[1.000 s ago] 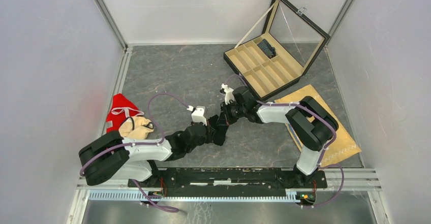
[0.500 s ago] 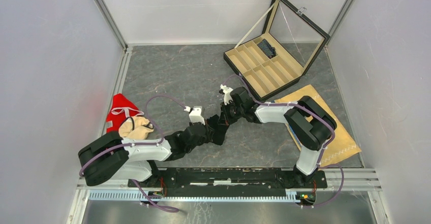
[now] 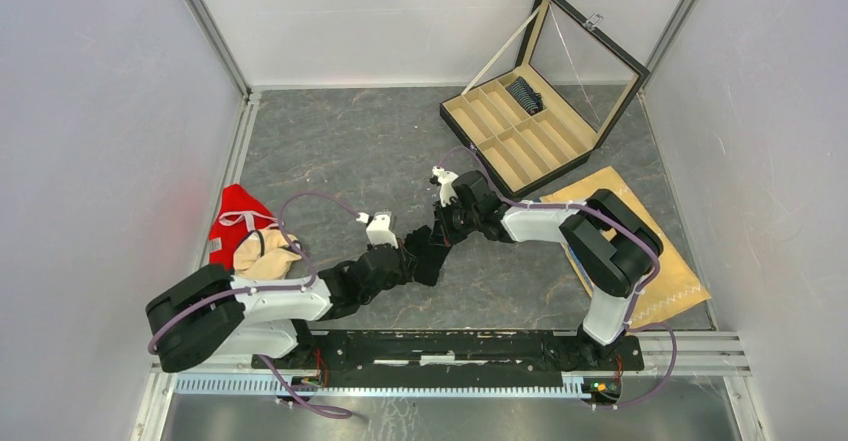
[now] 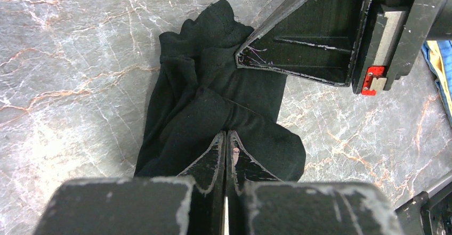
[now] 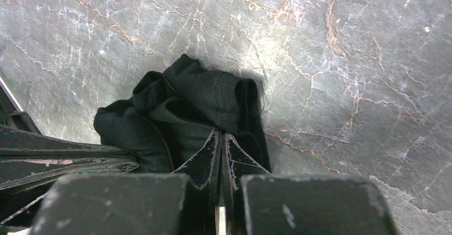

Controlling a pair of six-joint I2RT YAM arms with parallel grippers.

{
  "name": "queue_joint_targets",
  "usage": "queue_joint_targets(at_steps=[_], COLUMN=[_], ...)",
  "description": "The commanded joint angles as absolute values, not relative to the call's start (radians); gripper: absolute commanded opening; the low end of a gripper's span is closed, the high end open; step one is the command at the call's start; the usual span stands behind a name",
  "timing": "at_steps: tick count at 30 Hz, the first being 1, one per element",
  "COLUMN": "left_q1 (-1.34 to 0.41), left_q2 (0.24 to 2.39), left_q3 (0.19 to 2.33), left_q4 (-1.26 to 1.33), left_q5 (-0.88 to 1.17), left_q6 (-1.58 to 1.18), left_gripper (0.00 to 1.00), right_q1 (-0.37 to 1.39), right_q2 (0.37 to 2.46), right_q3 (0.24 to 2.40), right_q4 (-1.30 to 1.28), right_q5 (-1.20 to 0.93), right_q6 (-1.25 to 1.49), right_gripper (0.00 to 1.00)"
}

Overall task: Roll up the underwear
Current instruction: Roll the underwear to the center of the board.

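We find the black briefs (image 3: pixel 428 256) bunched in a loose, creased heap on the marbled tabletop (image 3: pixel 350 151), well to the near side of the divided case (image 3: pixel 497 157) and a little to its left. No tight roll has formed; folds overlap unevenly, so we judge the rolling of this piece to be in its early part.

The left gripper (image 4: pixel 225 134) has its fingers pressed together on a raised fold at the end of the heap farther from the case. The right gripper (image 5: pixel 221 134) is likewise closed, tips meeting on the fabric at the end nearer the case. The two grips sit at opposite ends, which we read as holding the cloth taut or gathered between them so that one side can be turned over the other. In the left wrist view the right finger touches the fabric close beside the left one, so room for movement is slight.

Inside the case, in a compartment next to the raised glass lid, lies a dark bundle with pale stripes, which we take to be the striped briefs (image 3: pixel 523 94).

A tan cloth (image 3: pixel 680 281) lies near the case, on its near right, under the right arm. A red garment (image 3: pixel 238 219) and a beige garment (image 3: pixel 265 253) lie well apart from the case, at the table's left edge
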State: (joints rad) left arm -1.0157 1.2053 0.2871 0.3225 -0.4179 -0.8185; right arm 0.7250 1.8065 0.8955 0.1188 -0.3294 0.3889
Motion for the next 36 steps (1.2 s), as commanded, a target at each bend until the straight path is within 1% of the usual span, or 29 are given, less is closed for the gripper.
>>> queue_joint_targets(at_steps=[1, 6, 9, 13, 14, 15, 17, 21, 26, 31, 36], left_q1=[-0.999, -0.99, -0.981, -0.966, -0.963, -0.96, -0.951, -0.931, -0.893, -0.865, -0.851], left_q2=[1.285, 1.327, 1.326, 1.328, 1.329, 1.332, 1.336, 1.344, 1.366, 1.414, 1.448], left_q3=[0.264, 0.274, 0.272, 0.264, 0.262, 0.26, 0.253, 0.23, 0.205, 0.21, 0.213], left_q4=[0.182, 0.213, 0.213, 0.213, 0.213, 0.214, 0.215, 0.234, 0.283, 0.293, 0.294], left_q5=[-0.427, -0.397, -0.38, -0.345, -0.337, -0.328, -0.312, -0.271, -0.211, -0.168, -0.154], left_q6=[-0.83, -0.819, -0.815, -0.817, -0.82, -0.824, -0.834, -0.852, -0.861, -0.855, -0.857], left_gripper=[0.02, 0.02, 0.02, 0.02, 0.02, 0.02, 0.02, 0.02, 0.02, 0.02, 0.02], right_q1=[0.706, 0.708, 0.709, 0.713, 0.714, 0.718, 0.737, 0.854, 1.007, 1.11, 1.21], right_q2=[1.774, 1.663, 1.568, 1.416, 1.377, 1.346, 1.288, 1.208, 1.19, 1.243, 1.355], right_q3=[0.887, 0.847, 0.796, 0.671, 0.629, 0.596, 0.535, 0.496, 0.462, 0.471, 0.523], right_q4=[0.071, 0.148, 0.216, 0.301, 0.324, 0.351, 0.379, 0.351, 0.384, 0.428, 0.435], right_q5=[-0.211, -0.256, -0.278, -0.244, -0.238, -0.23, -0.203, -0.054, 0.066, 0.133, 0.218], right_q6=[0.309, 0.258, 0.207, 0.104, 0.08, 0.065, 0.021, -0.116, -0.257, -0.346, -0.421], right_gripper=[0.05, 0.16, 0.27, 0.45, 0.53, 0.58, 0.64, 0.69, 0.69, 0.7, 0.7])
